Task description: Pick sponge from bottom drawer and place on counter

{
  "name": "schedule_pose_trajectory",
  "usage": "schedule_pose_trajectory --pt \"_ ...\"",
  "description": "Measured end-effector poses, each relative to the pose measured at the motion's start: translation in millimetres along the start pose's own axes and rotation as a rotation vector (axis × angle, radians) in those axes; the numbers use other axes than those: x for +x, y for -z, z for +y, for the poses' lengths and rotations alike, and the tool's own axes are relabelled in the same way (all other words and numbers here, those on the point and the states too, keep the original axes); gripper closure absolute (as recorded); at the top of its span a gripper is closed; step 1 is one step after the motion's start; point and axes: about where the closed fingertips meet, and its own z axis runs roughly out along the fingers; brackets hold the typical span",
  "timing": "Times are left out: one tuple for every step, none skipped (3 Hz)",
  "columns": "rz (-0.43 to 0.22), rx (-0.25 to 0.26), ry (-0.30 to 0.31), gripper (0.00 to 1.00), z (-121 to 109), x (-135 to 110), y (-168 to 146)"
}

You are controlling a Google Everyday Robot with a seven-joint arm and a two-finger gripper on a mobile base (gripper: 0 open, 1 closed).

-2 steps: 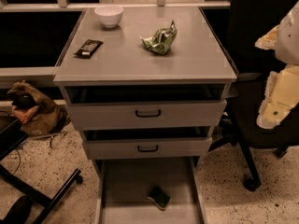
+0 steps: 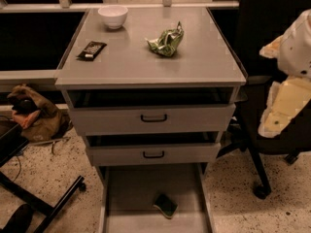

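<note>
The sponge [image 2: 166, 205], with a dark green top and a tan edge, lies tilted on the floor of the open bottom drawer [image 2: 126, 198], right of its middle. The grey counter [image 2: 131, 62] tops the cabinet. My gripper [image 2: 281, 114], cream and white, hangs at the right edge of the view, level with the upper drawers. It is well above and to the right of the sponge and touches nothing.
On the counter are a white bowl [image 2: 112, 15], a flat black wrapper [image 2: 91, 50] and a crumpled green foil bag [image 2: 166, 41]. Two grey drawers with black handles [image 2: 153, 118] stand slightly open. A black chair [image 2: 262, 144] stands at the right, chair legs [image 2: 43, 203] and a brown bag [image 2: 34, 113] at the left.
My arm at the right has edged slightly down and left. The sponge and the things on the counter have not moved.
</note>
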Motion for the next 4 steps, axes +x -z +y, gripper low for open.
schedule_pose_trajectory --pt "-0.066 -0.022 -0.018 0.00 4 -3 -53" --pt "-0.142 -0.079 -0.083 0.00 14 6 -101" --pt "-0.142 -0.079 -0.083 0.00 14 6 -101" --pt "-0.167 -0.091 -0.104 0.00 26 10 -136"
